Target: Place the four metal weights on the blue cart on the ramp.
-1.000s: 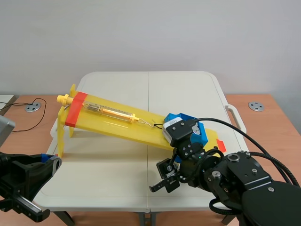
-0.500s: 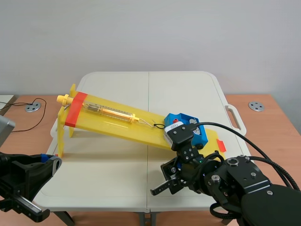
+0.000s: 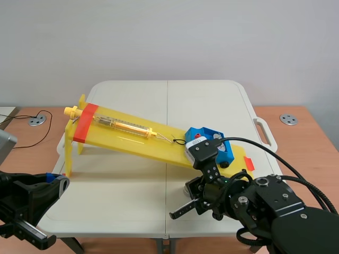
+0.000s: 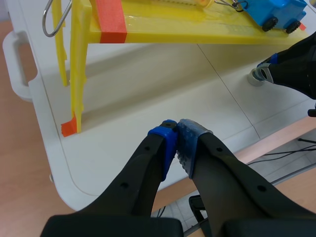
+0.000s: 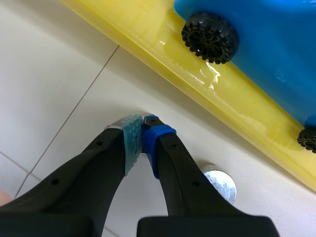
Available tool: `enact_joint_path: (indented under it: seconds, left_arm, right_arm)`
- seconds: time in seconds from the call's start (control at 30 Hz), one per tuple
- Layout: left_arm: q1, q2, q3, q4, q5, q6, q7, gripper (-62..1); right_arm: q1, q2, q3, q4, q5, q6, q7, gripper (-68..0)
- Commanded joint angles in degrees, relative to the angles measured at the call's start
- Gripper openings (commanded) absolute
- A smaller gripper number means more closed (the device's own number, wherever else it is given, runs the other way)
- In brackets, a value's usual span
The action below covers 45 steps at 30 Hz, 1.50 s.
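Observation:
The blue cart (image 3: 204, 136) sits low on the yellow ramp (image 3: 127, 138), hooked to a spring scale (image 3: 124, 126). My right gripper (image 3: 185, 203) is down at the table just in front of the ramp, below the cart (image 5: 276, 39). In the right wrist view it (image 5: 143, 129) is shut, and only a silver sliver of a metal weight (image 5: 129, 118) shows at its tips. Another metal weight (image 5: 219, 181) lies flat on the table beside the right finger. My left gripper (image 4: 177, 129) hangs shut on nothing over the table's front left edge, far from the cart (image 4: 274, 12).
The ramp's yellow legs (image 4: 76, 74) stand on the white folding table (image 3: 132, 180) ahead of the left gripper. A table handle (image 3: 265, 132) sticks out at the right. A black cable (image 3: 32, 129) lies on the wooden desk top to the left.
The right gripper's fingers, apart a second ago, have come together at the table. The arm has sunk slightly. The left arm has not moved.

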<state>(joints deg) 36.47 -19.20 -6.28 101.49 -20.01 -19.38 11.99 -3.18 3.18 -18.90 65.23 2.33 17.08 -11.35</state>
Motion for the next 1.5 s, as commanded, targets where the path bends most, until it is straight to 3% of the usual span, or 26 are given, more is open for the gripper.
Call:
enact_joint_path:
  seconds: [0.0,0.2,0.5,0.77,1.07,1.3,1.47]
  left_arm:
    - [-0.5,0.1,0.0,3.1,-4.4,-1.4,-6.4,-58.2]
    - [-0.5,0.1,0.0,3.1,-4.4,-1.4,-6.4,-58.2]
    - [-0.5,0.1,0.0,3.1,-4.4,-1.4,-6.4,-58.2]
    - [-0.5,0.1,0.0,3.1,-4.4,-1.4,-6.4,-58.2]
    - [-0.5,0.1,0.0,3.1,-4.4,-1.4,-6.3,-58.2]
    - [-0.5,0.1,0.0,3.1,-4.4,-1.4,-6.3,-58.2]
    - [-0.5,0.1,0.0,3.1,-4.4,-1.4,-6.3,-58.2]
  right_arm:
    - [5.1,-0.7,-0.7,1.2,0.6,-1.2,4.0,-66.9]
    - [3.8,0.8,-0.7,4.9,1.7,0.0,2.4,-66.9]
    - [-5.2,7.7,-0.1,19.3,9.0,1.2,0.5,-66.9]
    - [-13.1,12.8,5.0,32.4,18.1,4.0,-3.1,-66.9]
    - [-15.5,12.3,14.8,42.2,27.3,4.4,-4.4,-66.9]
    - [-10.2,9.1,17.6,41.1,27.7,4.3,-4.4,-66.9]
    - [-5.8,6.2,17.6,36.8,27.7,4.4,-4.4,-66.9]
